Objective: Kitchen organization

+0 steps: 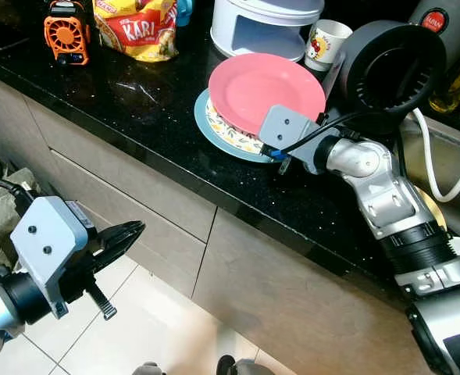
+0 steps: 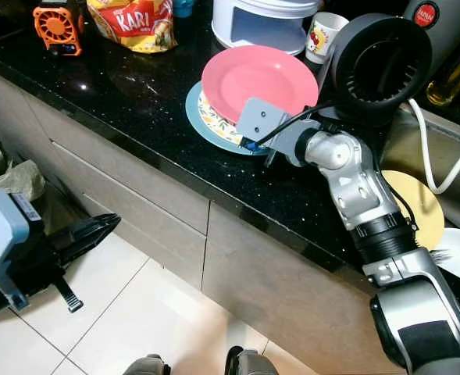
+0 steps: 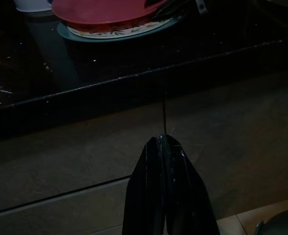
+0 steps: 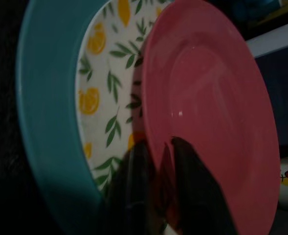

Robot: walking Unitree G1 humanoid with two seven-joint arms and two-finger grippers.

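Black speckled bench (image 1: 136, 109): a pink plate (image 1: 265, 90), tilted, its near rim pinched between the fingers of the right gripper (image 4: 158, 161), above a leaf-and-lemon patterned plate (image 4: 104, 107) resting on a teal plate (image 4: 41, 98). Behind: white appliance (image 1: 265, 23), cartoon mug (image 1: 326, 43), orange fan (image 1: 65, 31), yellow snack bag (image 1: 136, 27). Left gripper (image 3: 166, 156): fingers pressed together, low before the cabinet drawers (image 1: 128, 187), above tiled floor (image 1: 136, 328).

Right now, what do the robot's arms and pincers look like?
Both arms are shiny silver metal with black ribbed rings at the joints. Each wrist carries a grey-blue box with two small dark screws. A black cable runs along the right arm. The left pincer and the right pincer each have two long, tapering black fingers.
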